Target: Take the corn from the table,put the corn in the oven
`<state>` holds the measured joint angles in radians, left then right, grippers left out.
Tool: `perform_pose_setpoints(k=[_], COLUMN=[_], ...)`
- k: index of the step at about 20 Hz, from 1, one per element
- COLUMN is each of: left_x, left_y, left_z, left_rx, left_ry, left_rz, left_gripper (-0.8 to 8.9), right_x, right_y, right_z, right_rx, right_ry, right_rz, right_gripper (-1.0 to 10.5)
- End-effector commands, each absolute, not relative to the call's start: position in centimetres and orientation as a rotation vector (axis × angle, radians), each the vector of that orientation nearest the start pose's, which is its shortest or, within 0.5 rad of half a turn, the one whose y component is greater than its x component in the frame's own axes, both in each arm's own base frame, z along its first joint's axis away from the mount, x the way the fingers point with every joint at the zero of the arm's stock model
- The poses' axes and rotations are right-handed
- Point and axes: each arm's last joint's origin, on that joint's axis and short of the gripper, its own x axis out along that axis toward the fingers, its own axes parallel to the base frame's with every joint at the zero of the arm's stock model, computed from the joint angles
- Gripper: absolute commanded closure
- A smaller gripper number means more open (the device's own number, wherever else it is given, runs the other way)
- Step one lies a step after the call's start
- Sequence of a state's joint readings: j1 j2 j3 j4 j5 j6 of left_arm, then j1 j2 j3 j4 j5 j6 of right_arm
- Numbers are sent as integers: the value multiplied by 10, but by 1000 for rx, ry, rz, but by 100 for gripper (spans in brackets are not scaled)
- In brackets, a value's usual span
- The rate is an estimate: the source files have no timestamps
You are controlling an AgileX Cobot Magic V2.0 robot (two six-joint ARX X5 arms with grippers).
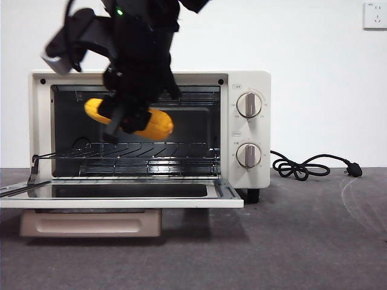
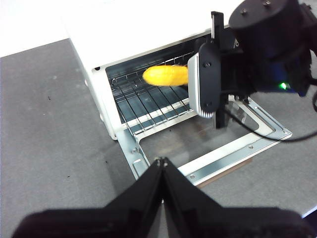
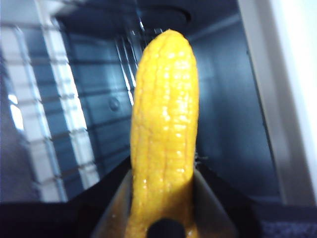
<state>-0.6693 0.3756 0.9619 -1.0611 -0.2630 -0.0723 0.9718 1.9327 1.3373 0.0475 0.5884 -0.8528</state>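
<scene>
The yellow corn (image 1: pixel 158 124) hangs tilted in the open mouth of the cream-white oven (image 1: pixel 251 78), a little above the wire rack (image 1: pixel 151 151). My right gripper (image 1: pixel 130 118) comes down from above and is shut on the corn (image 3: pixel 163 129), whose tip points into the dark cavity. From the left wrist view, the corn (image 2: pixel 166 75) sticks out of the right arm (image 2: pixel 257 49) over the rack. My left gripper (image 2: pixel 161 161) is shut on nothing and hovers over the grey table (image 2: pixel 44 124), in front of the oven's corner.
The oven door (image 1: pixel 121 202) lies folded down flat, jutting toward the front. Two round knobs (image 1: pixel 249 104) sit on the oven's right panel. A black cord (image 1: pixel 302 166) is coiled on the table (image 1: pixel 302 241) to the right. A wall socket (image 1: pixel 375 15) is at the top right.
</scene>
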Motion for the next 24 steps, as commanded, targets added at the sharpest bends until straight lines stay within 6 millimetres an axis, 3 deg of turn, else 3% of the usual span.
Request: perform_pose_setpoints(k=[1,2,5,8,12,19,24], left_x=[27,27,27,27,27,27,27], left_y=[-12,-12,-12,-12,-12,-12,-11], left_z=[344,344,344,343,343,343,342], left_rx=[139,139,138,140,140,143,147], left_ry=[429,429,429,433,433,440,448], left_rz=[-382,-382,-382,-382,-385,-384,-384], left_gripper=[819,819,819,819,819,819,819], right_x=[261,263,267,267,267,264,246], right_y=[343,342,339,339,339,341,352], right_z=[210,211,210,211,211,211,212], right_rx=[-1235,-1233,-1232,-1231,-1227,-1206,-1219], right_ry=[224,226,234,234,235,239,221], right_rz=[521,517,507,507,506,490,477], right_gripper=[938,935,760,747,558,560,564])
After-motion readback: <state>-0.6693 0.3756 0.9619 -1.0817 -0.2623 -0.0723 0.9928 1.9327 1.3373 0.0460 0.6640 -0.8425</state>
